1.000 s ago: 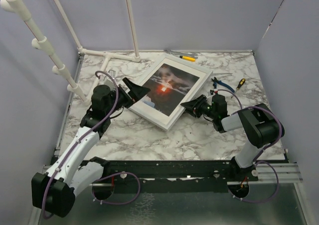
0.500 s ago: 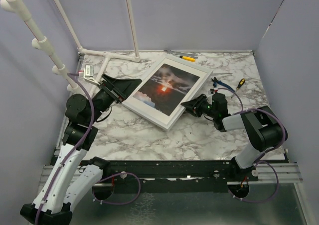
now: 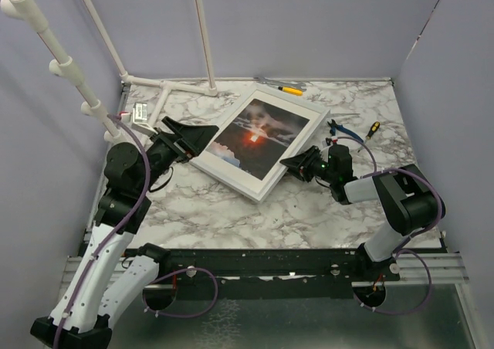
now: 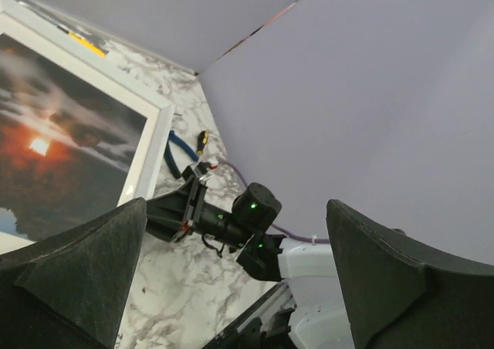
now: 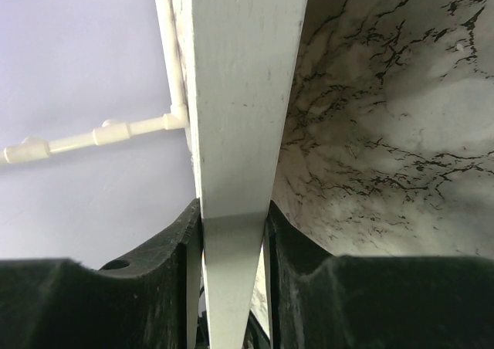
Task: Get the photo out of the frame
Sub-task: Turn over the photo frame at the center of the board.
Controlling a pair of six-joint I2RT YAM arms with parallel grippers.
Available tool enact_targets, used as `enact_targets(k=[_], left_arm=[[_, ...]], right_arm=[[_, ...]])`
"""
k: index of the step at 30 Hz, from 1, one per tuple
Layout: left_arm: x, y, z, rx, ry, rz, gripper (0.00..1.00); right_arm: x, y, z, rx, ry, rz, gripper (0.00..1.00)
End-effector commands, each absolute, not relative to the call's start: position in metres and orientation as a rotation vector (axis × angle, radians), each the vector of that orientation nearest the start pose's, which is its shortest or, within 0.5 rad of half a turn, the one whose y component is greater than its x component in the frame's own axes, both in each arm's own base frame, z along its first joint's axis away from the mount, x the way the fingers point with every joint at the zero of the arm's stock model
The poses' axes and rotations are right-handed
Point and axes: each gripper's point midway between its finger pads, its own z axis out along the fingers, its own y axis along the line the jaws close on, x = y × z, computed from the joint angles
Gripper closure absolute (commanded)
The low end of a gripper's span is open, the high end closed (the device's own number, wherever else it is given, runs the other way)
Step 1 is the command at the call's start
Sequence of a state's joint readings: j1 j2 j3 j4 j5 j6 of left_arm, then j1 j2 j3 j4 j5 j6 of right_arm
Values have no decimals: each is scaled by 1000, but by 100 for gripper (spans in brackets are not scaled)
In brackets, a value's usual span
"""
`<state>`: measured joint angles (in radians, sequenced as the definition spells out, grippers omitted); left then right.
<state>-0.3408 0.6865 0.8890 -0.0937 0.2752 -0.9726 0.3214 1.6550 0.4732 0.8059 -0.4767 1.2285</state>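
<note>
- Nearest to us, a black metal rail (image 3: 255, 260) runs along the front edge of the grey-veined white marble surface (image 3: 231, 210), with both white-and-black arms bolted to it.
- The right gripper (image 3: 289, 164) lies low over the surface. Its jaws pinch the near right edge of the large white rectangular picture frame (image 3: 305, 116), and the wrist view shows that white edge clamped between the two black fingers (image 5: 181, 233). A small green light glows on the gripper's body.
- The left gripper (image 3: 202, 137) is raised high over the frame's left corner. Its jaws are spread wide with nothing between them, and they do not touch the frame.
- The frame lies face up at an angle near the middle of the surface.
- The thin rectangular photo (image 3: 251, 137) of an orange sunset under dark cloud is inside the frame, behind the white border.
- Right of the frame lie blue-handled pliers (image 3: 345, 131) and a yellow-and-black screwdriver (image 3: 372, 129).
- Far left is the small pale camera on the left gripper's wrist; any print on it is too small to read.
- At the far edge are a yellow-handled tool (image 3: 291, 90) and a white plastic pipe stand (image 3: 166, 86).
</note>
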Motion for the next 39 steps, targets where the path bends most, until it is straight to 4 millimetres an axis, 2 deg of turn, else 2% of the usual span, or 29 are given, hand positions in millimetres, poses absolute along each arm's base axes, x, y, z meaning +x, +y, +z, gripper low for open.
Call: enact_targets(k=[1,6,15,19,23,30,39], left_arm=[[250,-182,337,-224,1763,-1194,1],[258,-192,300,-166,1871,-1175,1],[264,-196,265,-83,1931,-1104,1],[266,-211,245,-32,1994,-1084,1],[262,-237,224,59,2065,-1045,1],[255,-271,203,241,2116,-767,1],[244,-291,186,484,2142,-331,1]], right_arm=[[342,234,107,504,2019,1419,72],[345,234,105,500,2033,1402,72],[346,236,106,499,2029,1414,72],[347,236,109,497,2028,1416,72],[350,238,112,498,2023,1426,72],[349,240,121,493,2013,1452,72],[349,241,130,482,2008,1455,72]])
